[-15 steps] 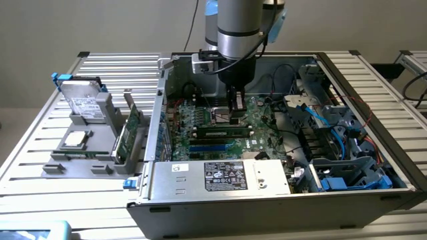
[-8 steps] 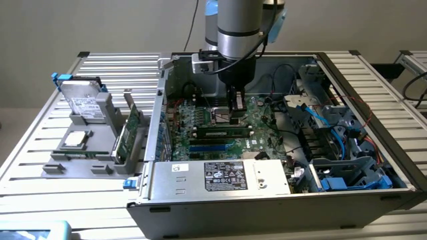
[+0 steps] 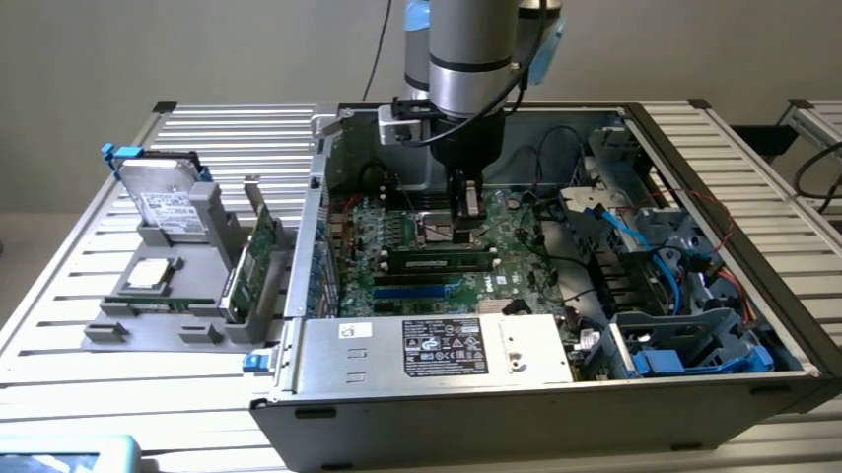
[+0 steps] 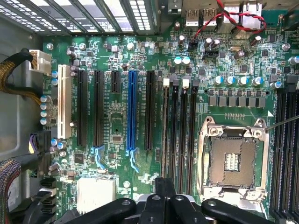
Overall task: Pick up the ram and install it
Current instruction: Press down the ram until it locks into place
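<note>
- Gripper (image 3: 463, 212) hangs at upper centre of the exterior view, over the motherboard (image 3: 394, 236). Its fingers are pressed together and pinch nothing I can see.
- Ram (image 3: 441, 261) stands in a slot at frame centre, just below the gripper.
- Judgement: the ram is light, stiff, thin and fragile. Take it by the long edges, not the chips.

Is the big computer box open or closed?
Open. The computer case has no cover on its upward-facing side, so you can look straight in and see the green motherboard inside.
</note>
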### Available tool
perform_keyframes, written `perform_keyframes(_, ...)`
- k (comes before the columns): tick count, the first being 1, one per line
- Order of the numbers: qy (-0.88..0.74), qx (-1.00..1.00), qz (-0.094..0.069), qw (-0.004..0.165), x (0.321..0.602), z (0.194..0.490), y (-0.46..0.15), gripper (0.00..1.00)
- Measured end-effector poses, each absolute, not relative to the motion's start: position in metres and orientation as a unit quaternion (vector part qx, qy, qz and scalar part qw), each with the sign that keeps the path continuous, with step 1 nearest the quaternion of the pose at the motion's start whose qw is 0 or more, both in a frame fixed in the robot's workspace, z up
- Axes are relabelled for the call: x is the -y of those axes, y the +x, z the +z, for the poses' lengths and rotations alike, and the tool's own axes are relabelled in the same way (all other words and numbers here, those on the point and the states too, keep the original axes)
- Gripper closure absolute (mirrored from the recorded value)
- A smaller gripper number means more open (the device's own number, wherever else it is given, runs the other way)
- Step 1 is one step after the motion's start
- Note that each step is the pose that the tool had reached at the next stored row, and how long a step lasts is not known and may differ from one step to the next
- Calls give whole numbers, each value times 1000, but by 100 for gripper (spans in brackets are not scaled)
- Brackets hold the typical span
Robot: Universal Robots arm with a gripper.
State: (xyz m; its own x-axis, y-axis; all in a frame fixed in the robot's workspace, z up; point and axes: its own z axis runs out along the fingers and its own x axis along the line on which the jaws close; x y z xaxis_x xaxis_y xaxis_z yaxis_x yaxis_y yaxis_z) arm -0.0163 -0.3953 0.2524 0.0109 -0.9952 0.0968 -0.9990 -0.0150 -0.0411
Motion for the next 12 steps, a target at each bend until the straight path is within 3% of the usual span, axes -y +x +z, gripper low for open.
perform_keyframes(12, 712, 701, 36, 39, 395, 249, 4, 89)
